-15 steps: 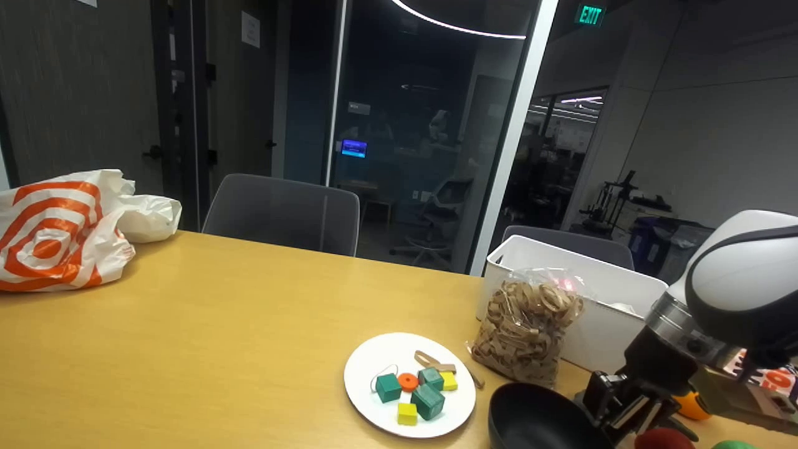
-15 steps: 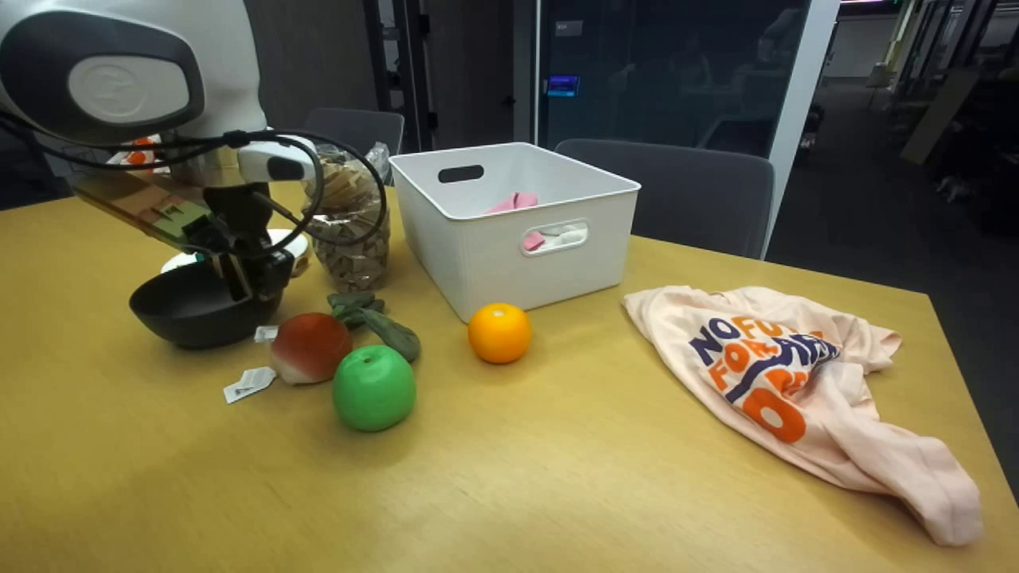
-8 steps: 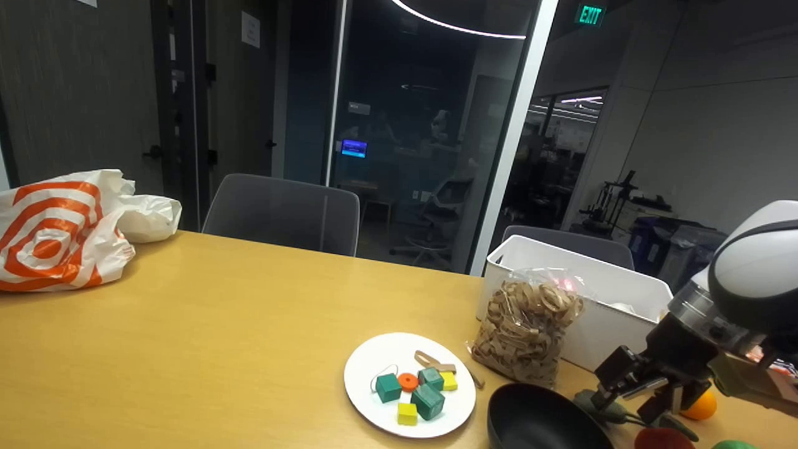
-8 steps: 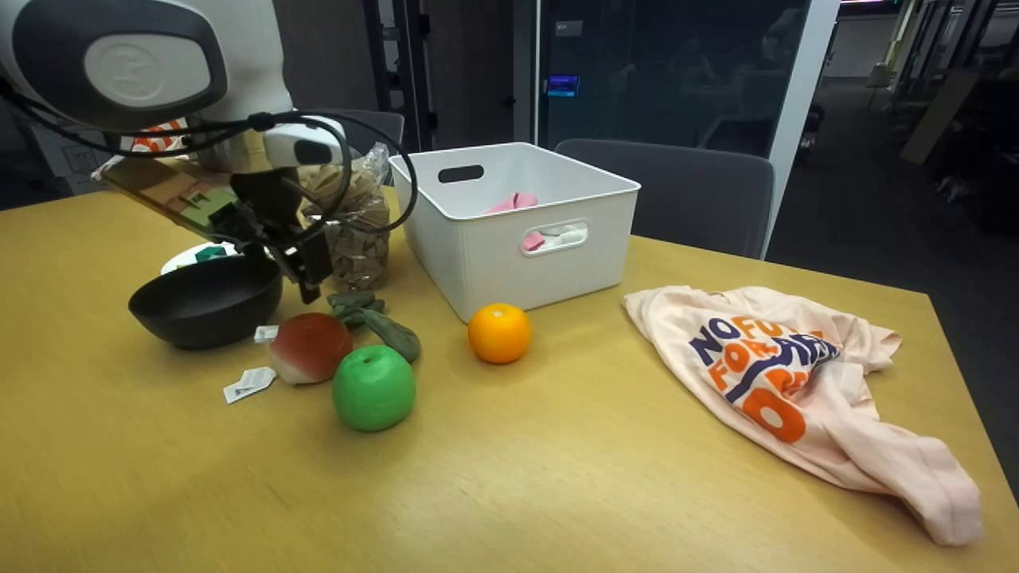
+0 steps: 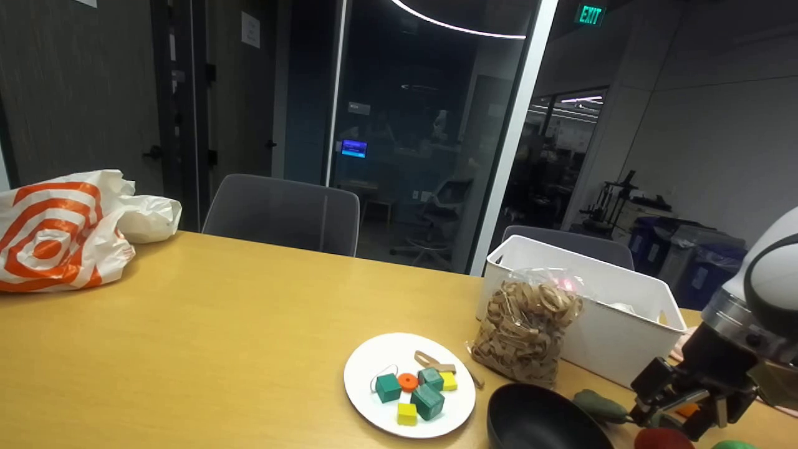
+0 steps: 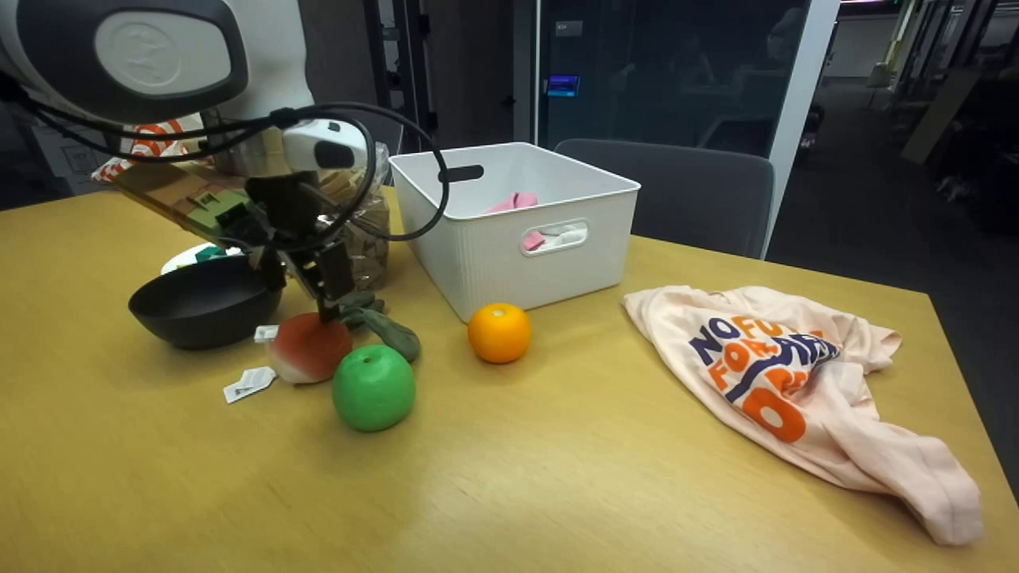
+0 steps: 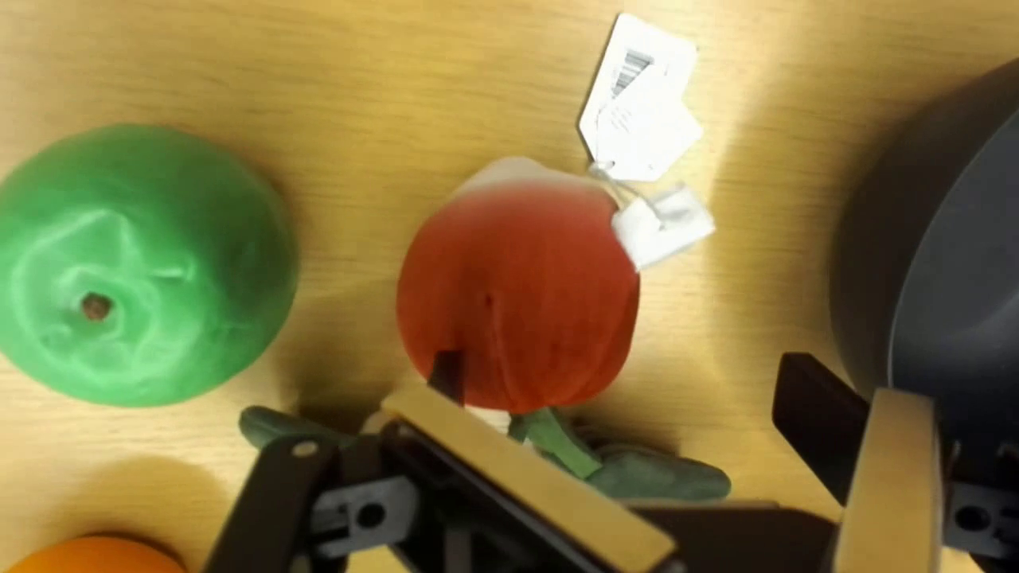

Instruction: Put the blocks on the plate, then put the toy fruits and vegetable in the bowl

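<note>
- Three toy fruits sit closest to where I stand at the worktop (image 6: 557, 485): a green apple (image 6: 374, 387), a red fruit (image 6: 309, 350) near it, and an orange (image 6: 499, 333) a little way off.
- Off to my right lies a crumpled pink cloth (image 6: 796, 398) with printed letters.
- White paper tags (image 7: 641, 103) lie beside the red fruit.
- Behind the apple I see the dark green toy vegetable (image 6: 392, 334) on the worktop; its lobes may be one piece or two, I cannot tell.
- The robot's hand (image 7: 625, 390) hangs tilted over the red fruit and the vegetable, fingers spread wide, gripping nothing; whether one fingertip (image 7: 447, 374) touches the red fruit, I cannot tell.
- A black bowl (image 6: 183, 318) stands upright near the red fruit.
- Behind the orange, a white bin (image 6: 549, 274) has something pink (image 6: 517, 201) inside.
- A clear bag of brown strips (image 5: 528, 330) stands just beside the bin.
- Past the bowl, a white plate (image 5: 361, 362) carries green blocks (image 5: 388, 389), yellow blocks (image 5: 407, 414) and an orange-red disc (image 5: 403, 381), a brown strip (image 5: 444, 368) lying near its rim.
- Farther back come grey chairs (image 6: 677, 187) and a lit green EXIT sign (image 5: 590, 15).
</note>
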Available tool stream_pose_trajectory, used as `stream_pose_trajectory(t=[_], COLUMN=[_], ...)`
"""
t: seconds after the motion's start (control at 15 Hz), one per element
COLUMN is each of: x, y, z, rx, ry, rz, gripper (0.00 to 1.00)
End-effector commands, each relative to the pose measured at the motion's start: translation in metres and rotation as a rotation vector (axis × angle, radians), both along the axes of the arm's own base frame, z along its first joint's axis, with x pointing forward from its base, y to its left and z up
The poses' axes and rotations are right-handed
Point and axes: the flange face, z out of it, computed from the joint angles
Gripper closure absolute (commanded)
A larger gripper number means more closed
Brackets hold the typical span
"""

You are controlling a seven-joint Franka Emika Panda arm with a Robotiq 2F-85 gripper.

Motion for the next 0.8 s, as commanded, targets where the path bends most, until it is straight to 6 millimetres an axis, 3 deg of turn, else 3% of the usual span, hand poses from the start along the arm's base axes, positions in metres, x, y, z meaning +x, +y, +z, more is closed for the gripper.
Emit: stream_pose_trajectory(t=[0.0, 0.27, 0.33, 0.4, 0.73], x=[-0.005, -0.004, -0.004, -0.004, -0.003], y=[0.0, 0.0, -0.001, -0.001, 0.001], z=[-0.01, -0.029, -0.032, -0.035, -0.038], rx=[-0.028, -0.081, -0.089, -0.093, -0.093], ry=[0.028, 0.047, 0.049, 0.054, 0.063], rz=[0.021, 0.057, 0.061, 0.065, 0.05], gripper=[0.0, 0.0, 0.25, 0.25, 0.64])
